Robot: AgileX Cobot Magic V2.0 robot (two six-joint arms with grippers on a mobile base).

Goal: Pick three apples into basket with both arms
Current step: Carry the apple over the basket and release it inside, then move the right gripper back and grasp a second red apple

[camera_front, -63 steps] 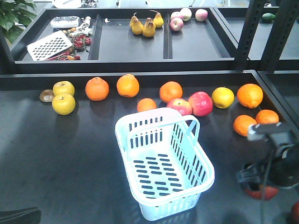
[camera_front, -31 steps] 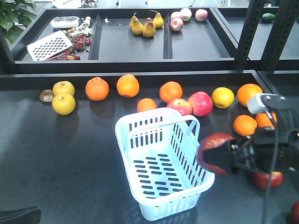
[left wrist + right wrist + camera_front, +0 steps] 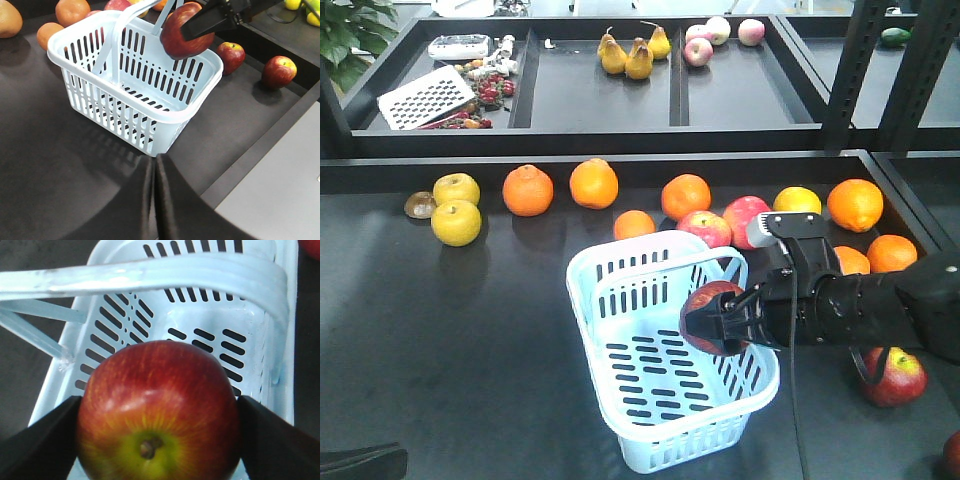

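Observation:
The pale blue basket (image 3: 665,447) stands mid-table, handles up. My right gripper (image 3: 708,322) reaches in from the right and is shut on a dark red apple (image 3: 712,308), holding it over the basket's right side, just above the rim. In the right wrist view that apple (image 3: 157,405) fills the space between both black fingers (image 3: 40,440), with the basket floor (image 3: 200,315) below. A second apple (image 3: 893,376) lies on the table right of the basket, a third (image 3: 952,455) at the frame's edge. My left gripper (image 3: 154,160) is shut and empty, well to the left of the basket.
A row of oranges (image 3: 528,190), yellow fruit (image 3: 456,222) and two pink-red apples (image 3: 748,220) lines the table's back edge. More oranges (image 3: 892,250) lie at the right. A raised shelf (image 3: 600,100) with pears and small items stands behind.
My right arm lifted the apple from the table at the far right and carried it leftward until it hangs over the basket. A second apple it had hidden now shows on the table.

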